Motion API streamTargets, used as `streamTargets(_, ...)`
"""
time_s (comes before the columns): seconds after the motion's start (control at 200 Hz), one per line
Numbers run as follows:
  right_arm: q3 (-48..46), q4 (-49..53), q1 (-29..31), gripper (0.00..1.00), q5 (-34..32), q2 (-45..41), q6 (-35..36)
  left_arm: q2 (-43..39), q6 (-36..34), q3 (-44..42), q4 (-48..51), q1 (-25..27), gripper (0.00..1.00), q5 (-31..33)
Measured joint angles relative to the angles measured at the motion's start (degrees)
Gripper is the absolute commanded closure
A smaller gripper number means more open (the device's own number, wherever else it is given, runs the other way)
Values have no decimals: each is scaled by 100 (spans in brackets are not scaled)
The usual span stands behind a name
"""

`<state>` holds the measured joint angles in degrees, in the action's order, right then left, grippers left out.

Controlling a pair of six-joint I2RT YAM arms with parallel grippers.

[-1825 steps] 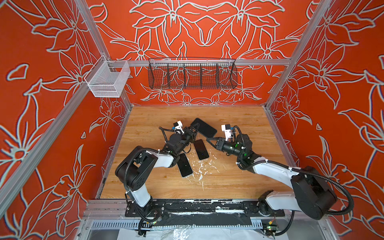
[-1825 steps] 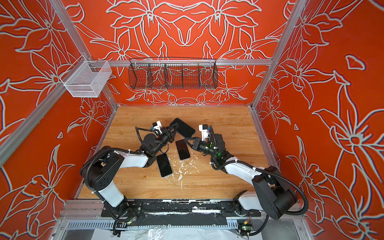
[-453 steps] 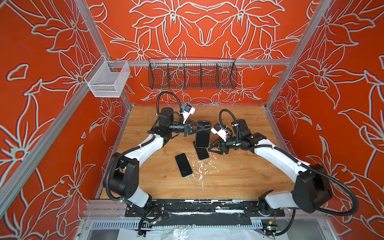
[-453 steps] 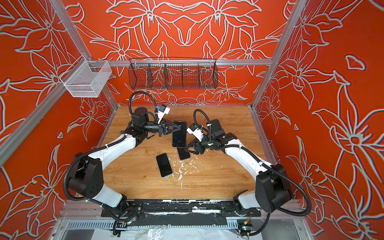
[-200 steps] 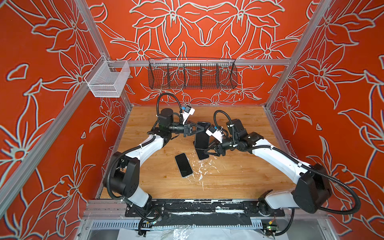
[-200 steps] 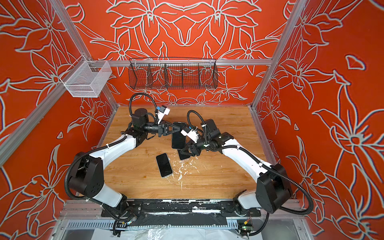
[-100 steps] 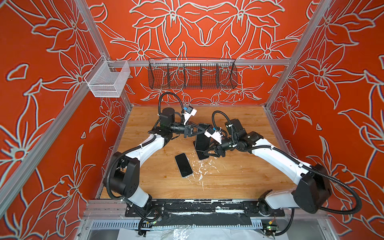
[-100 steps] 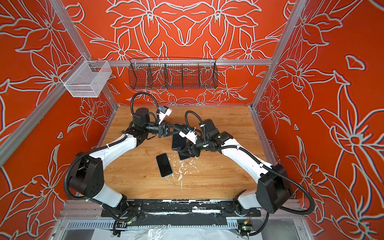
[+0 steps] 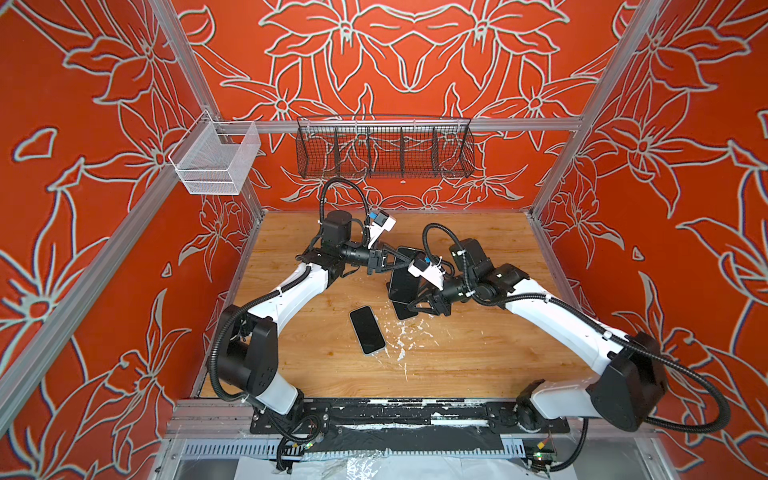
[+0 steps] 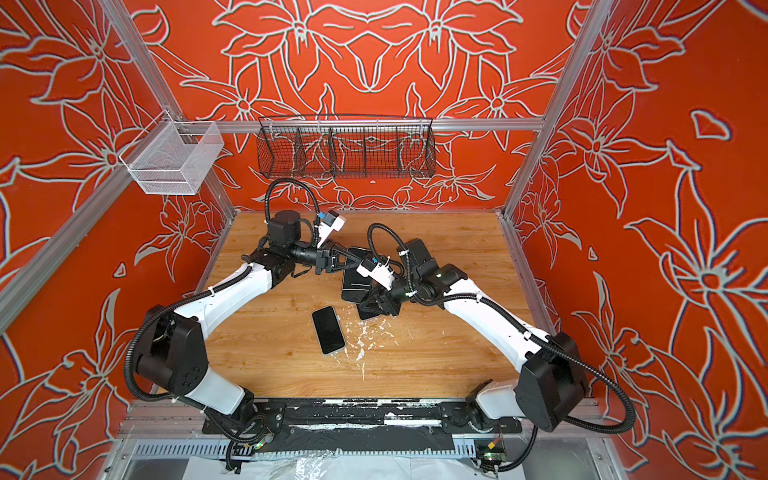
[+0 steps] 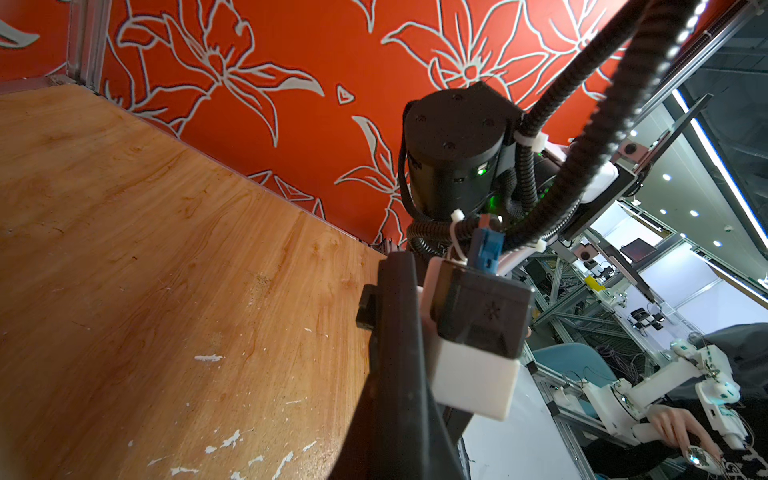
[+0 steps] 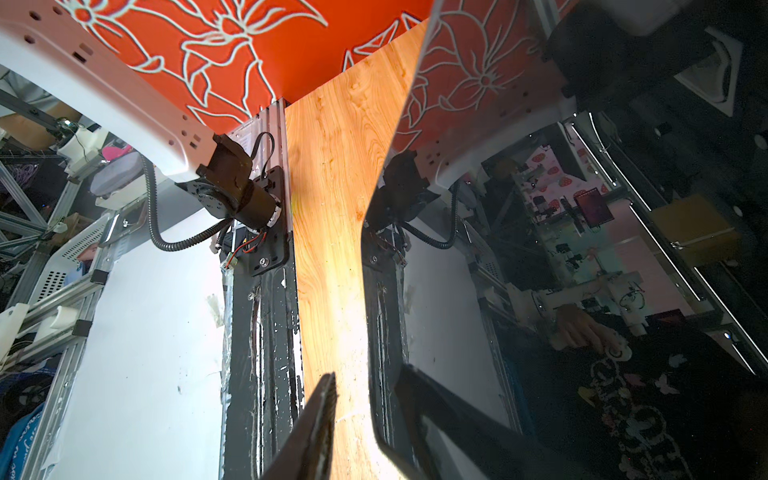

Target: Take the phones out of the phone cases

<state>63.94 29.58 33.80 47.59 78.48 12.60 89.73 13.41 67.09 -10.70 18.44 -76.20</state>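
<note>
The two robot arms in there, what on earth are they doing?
They are trying to get a phone out of its case. The left gripper is shut on one end of the black cased phone, holding it up above the wooden table. The right gripper is at the other end, jaws open. The phone is not yet out. Nearby another phone lies flat.

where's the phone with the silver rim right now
In both top views the silver-rimmed phone lies flat on the wooden table, around mid-table, just left of the white flecks.
</note>
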Motion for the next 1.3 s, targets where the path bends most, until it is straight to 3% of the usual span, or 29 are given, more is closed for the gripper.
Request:
streamTargets(0.606,92,225,149,75,-83,-122,55,61,-138,129,162,-28,100,-496)
streamTargets(0.956,94,262,201,83,-129,-190,42,151,153,129,-107,-37,100,-658)
streamTargets(1.166,92,229,203,88,-133,-234,11,264,634,127,-717,-37,100,-826)
streamTargets(1.301,92,173,203,92,-188,-271,-52,468,1458,85,-1788,-39,100,-1027)
